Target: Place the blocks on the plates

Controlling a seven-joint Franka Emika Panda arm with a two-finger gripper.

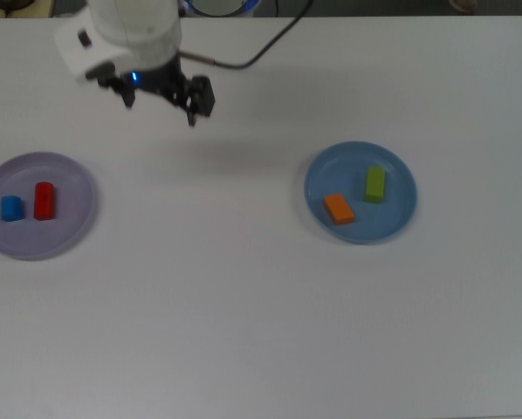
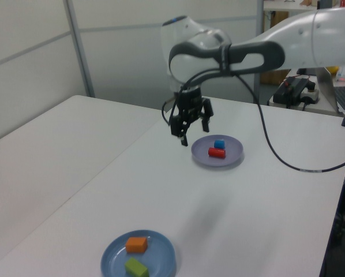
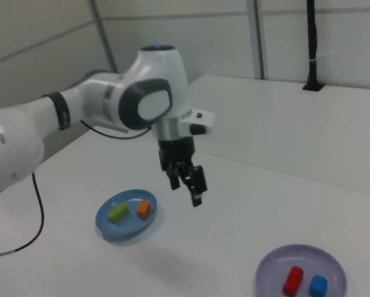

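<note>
The lavender plate (image 1: 67,185) at the top view's left holds the red cylinder (image 1: 44,201) and the blue cube (image 1: 12,208), side by side. On the blue plate (image 1: 394,218) at the top view's right lie the orange block (image 1: 338,209) and the lime-green block (image 1: 375,183). My gripper (image 1: 161,106) hangs open and empty high above the table, between the two plates and toward the far edge. The left view shows the gripper (image 2: 191,126) up in the air beside the lavender plate (image 2: 233,156). In the right view the gripper (image 3: 185,189) is above and right of the blue plate (image 3: 108,228).
The arm's black cable (image 2: 276,158) loops over the table to the right of the lavender plate in the left view. A second white table (image 2: 51,138) adjoins along the left view's left. A black post (image 3: 312,43) stands on the far table in the right view.
</note>
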